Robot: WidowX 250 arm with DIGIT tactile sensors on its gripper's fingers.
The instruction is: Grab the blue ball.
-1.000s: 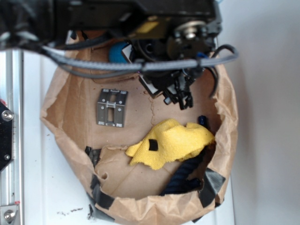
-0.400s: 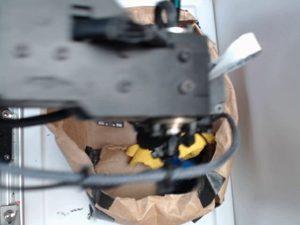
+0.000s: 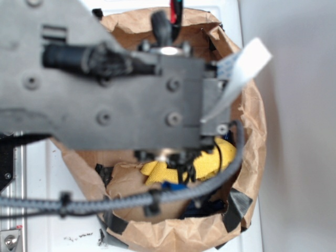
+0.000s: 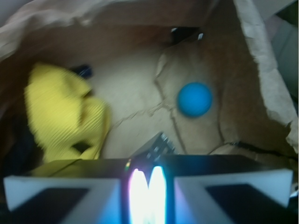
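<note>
you're hovering high over the blue ball point(image 4: 195, 99) lying loose in the bag point(image 4: 261, 70), can't tell if your end effector is opening

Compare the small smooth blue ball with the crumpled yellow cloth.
The blue ball is a round, smooth sphere; the yellow cloth is crumpled and folded. The ball is much smaller than the cloth. In the wrist view, the ball lies right, the cloth left. Both rest inside the brown paper bag.

Wrist view: ball point(image 4: 195, 99) lies on paper bag point(image 4: 261, 70) floor, right side. Cloth point(image 4: 63, 114) lies at left, well apart. Bracket plate point(image 4: 156, 145) sits between them, nearer the camera.
</note>
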